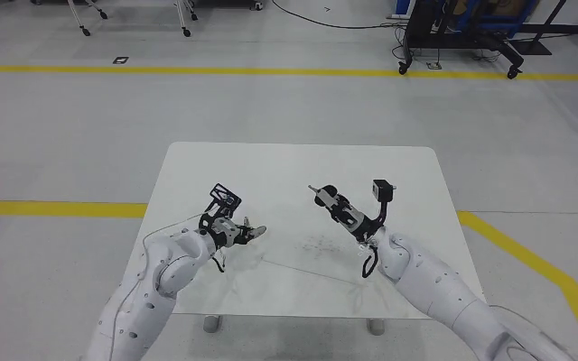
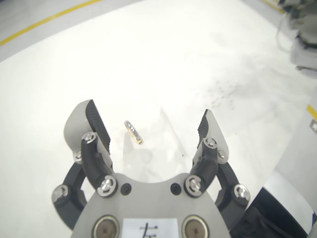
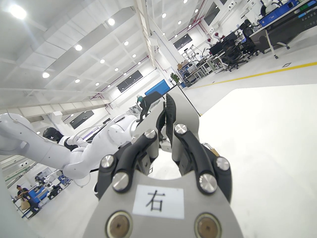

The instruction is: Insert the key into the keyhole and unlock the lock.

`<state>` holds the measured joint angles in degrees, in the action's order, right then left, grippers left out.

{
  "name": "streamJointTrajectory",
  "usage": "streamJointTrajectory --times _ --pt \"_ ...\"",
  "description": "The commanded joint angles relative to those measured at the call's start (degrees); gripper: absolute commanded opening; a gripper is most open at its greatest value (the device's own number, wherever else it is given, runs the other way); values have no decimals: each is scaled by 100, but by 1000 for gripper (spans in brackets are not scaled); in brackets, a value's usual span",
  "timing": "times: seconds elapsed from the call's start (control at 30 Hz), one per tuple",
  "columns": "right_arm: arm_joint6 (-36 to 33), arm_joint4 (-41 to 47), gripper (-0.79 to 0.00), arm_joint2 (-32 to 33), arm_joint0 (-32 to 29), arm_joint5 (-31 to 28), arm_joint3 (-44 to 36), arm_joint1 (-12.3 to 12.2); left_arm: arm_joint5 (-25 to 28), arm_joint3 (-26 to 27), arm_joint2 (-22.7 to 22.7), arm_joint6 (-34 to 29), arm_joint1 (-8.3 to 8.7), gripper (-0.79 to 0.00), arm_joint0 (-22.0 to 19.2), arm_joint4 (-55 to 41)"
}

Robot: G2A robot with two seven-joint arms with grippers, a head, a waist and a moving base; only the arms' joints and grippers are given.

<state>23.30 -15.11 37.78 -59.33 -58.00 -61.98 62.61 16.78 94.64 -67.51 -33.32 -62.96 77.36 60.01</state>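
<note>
A small silver-and-brass padlock [image 2: 133, 132] lies on the white table [image 1: 271, 171], just ahead of my left gripper [image 2: 148, 108]. That gripper is open, with one finger on either side of the padlock and touching nothing. It hangs low over the table's left half [image 1: 251, 232]. My right gripper [image 3: 165, 100] is shut, held above the table's middle [image 1: 316, 190] and tilted upward. The brass padlock [image 3: 211, 149] with a silver shackle peeks out beside the right gripper's finger link.
The table's far half and its right side are bare white surface, with scuff marks [image 2: 223, 95] near the middle. The right arm [image 2: 297, 25] stands at the table's right side in the left wrist view. Yellow floor lines [image 1: 271, 70] run beyond the table.
</note>
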Motion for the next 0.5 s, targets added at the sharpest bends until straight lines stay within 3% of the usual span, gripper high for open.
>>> streamJointTrajectory --times 0.0,0.07,0.13,0.17,0.2,0.23,0.47 --pt "90 -43 -785 40 -24 0 -14 -23 -403 1 160 -144 -29 0 -41 289" --pt "90 -43 -785 40 -24 0 -14 -23 -553 -21 294 -159 -66 0 -117 306" --pt "90 -43 -785 40 -24 0 -14 -23 -660 -141 375 -198 -95 -80 -220 330" --pt "90 -43 -785 40 -24 0 -14 -23 -709 -222 418 -239 -109 -135 -270 337" --pt "90 -43 -785 40 -24 0 -14 -23 -710 -286 480 -314 -125 -289 -327 335" --pt "90 -43 -785 40 -24 0 -14 -23 -700 -340 533 -357 -141 -388 -382 296" --pt "90 -43 -785 40 -24 0 -14 -23 -1059 -597 701 -500 -217 -505 -617 430"
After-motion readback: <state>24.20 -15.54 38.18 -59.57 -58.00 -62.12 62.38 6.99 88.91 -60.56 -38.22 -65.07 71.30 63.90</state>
